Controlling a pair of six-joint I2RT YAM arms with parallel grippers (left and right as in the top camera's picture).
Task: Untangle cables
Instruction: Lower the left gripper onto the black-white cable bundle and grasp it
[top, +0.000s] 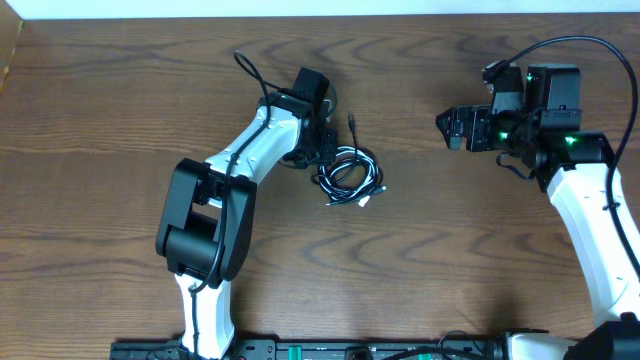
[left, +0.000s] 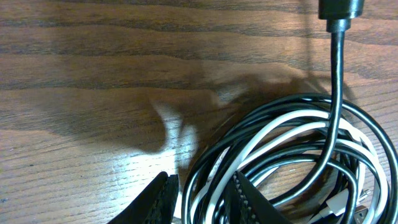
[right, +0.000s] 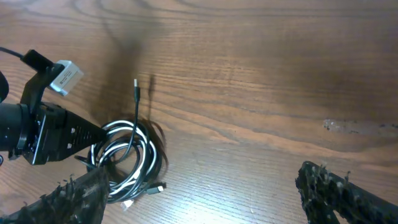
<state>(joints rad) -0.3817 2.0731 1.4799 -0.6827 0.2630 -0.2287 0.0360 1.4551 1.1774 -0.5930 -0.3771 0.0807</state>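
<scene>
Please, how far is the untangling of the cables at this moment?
Done: nothing visible yet; the black cable and white cable lie coiled together in one bundle. In hand: the left end effector straddles strands at the bundle's edge; whether it grips them is unclear. Left: pulling the two apart; the right end effector is open and away from the bundle.

Black and white cables (right: 134, 155) coiled together near middle of worktop (right: 249, 74), black plug end (right: 135, 87) sticking out above, left claw (right: 96, 142) at coil edge, right claw (right: 202, 171) spread wide.
</scene>
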